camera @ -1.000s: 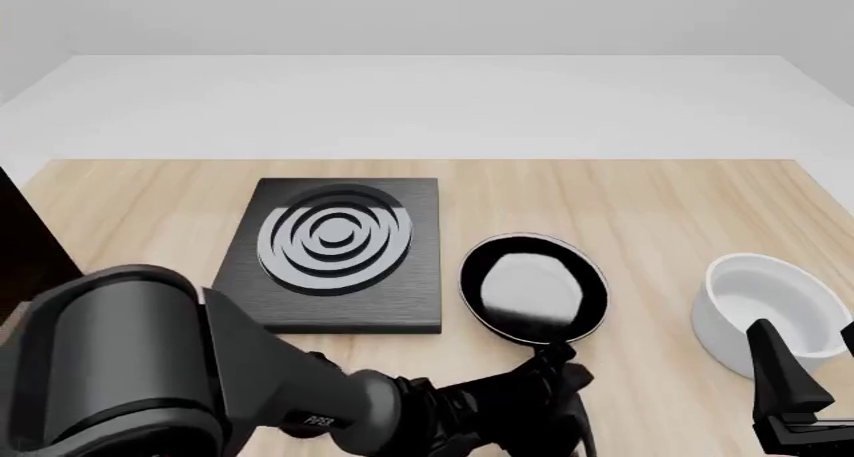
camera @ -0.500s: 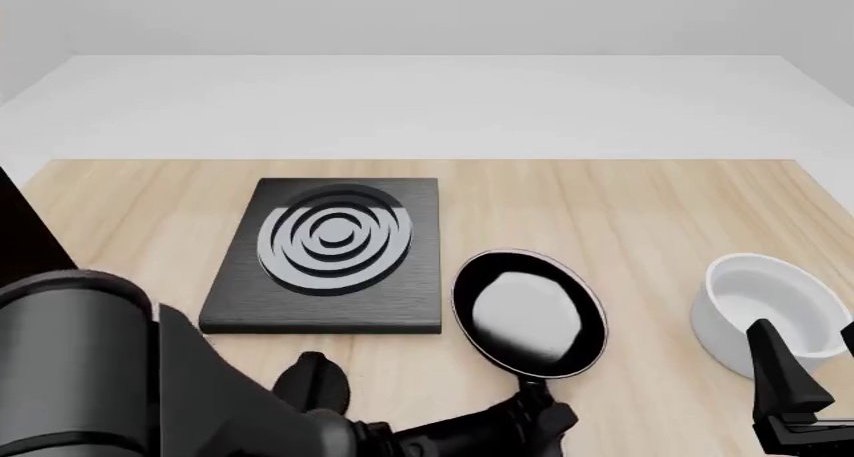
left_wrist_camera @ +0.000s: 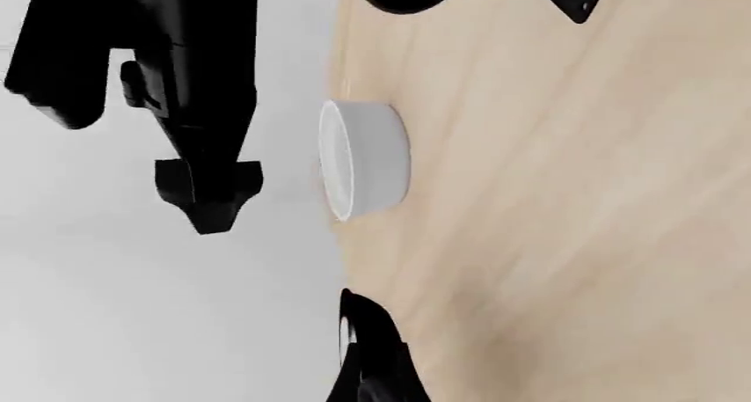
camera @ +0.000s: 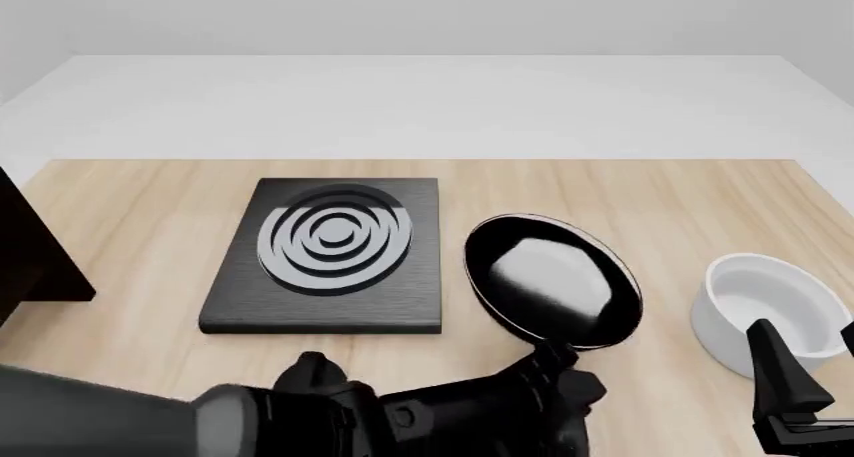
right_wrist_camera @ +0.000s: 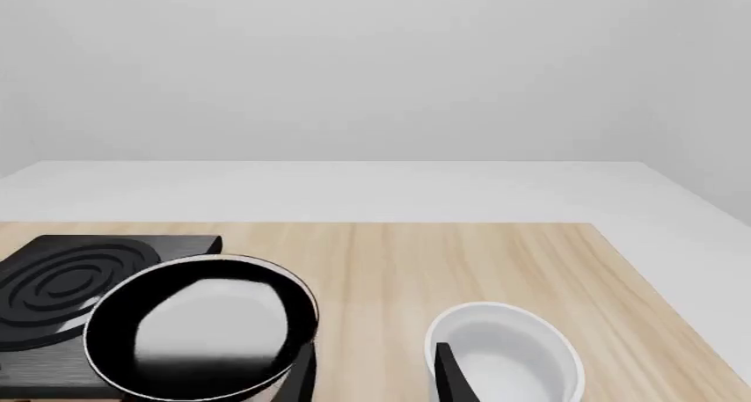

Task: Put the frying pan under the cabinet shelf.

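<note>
The frying pan, black with a glossy grey inside, hangs tilted just right of the stove plate, its handle pointing toward me. My left gripper is shut on the handle close to the pan's bowl. The pan also shows in the right wrist view. The cabinet shelf is a dark brown board at the far left edge, only partly in view. My right gripper is open and empty, near the table's front right by the white bowl. In the front view only its tip shows.
A flat black stove plate with grey rings lies between the pan and the cabinet. A white bowl stands at the right; it also shows in the left wrist view, with the right arm beside it.
The pan has come up off the table, tilted and shifted slightly right. The left arm has swung lower in the front view. The right arm has not moved.
</note>
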`<action>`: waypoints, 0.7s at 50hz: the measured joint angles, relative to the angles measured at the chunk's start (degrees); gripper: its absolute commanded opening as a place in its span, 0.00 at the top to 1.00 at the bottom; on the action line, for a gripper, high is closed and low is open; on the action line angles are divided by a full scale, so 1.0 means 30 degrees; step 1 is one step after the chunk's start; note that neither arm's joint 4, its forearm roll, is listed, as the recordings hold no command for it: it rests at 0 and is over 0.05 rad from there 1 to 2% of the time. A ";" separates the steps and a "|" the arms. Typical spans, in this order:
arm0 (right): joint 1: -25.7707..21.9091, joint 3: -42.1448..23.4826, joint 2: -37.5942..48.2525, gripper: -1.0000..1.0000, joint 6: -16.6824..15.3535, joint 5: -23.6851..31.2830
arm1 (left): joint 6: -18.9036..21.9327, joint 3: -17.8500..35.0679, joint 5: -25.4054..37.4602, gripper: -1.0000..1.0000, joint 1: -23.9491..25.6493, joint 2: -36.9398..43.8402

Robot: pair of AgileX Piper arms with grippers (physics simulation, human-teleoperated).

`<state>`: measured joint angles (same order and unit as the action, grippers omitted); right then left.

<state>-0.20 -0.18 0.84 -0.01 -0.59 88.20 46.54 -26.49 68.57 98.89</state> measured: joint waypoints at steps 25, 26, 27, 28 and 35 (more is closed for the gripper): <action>-0.0001 0.0000 -0.0001 0.00 0.0000 0.0000 | -0.1719 0.0909 0.6701 1.00 -0.0685 -0.5417; -0.0001 0.0000 -0.0002 0.00 0.0000 0.0000 | -0.1821 0.0960 0.6995 1.00 -0.0761 -0.5626; -0.0001 0.0000 -0.0001 0.00 0.0000 0.0000 | -0.1979 0.1050 0.7348 1.00 -0.0845 -0.5823; -0.0001 0.0000 -0.0001 0.00 0.0000 0.0000 | -0.2152 0.1153 0.7688 1.00 -0.0929 -0.6004; -0.0001 0.0000 -0.0002 0.00 0.0000 0.0001 | -0.2751 0.1235 0.9221 1.00 -0.1872 -0.7068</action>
<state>-0.20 -0.18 0.84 -0.01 -0.59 79.94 50.25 1.17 62.96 77.69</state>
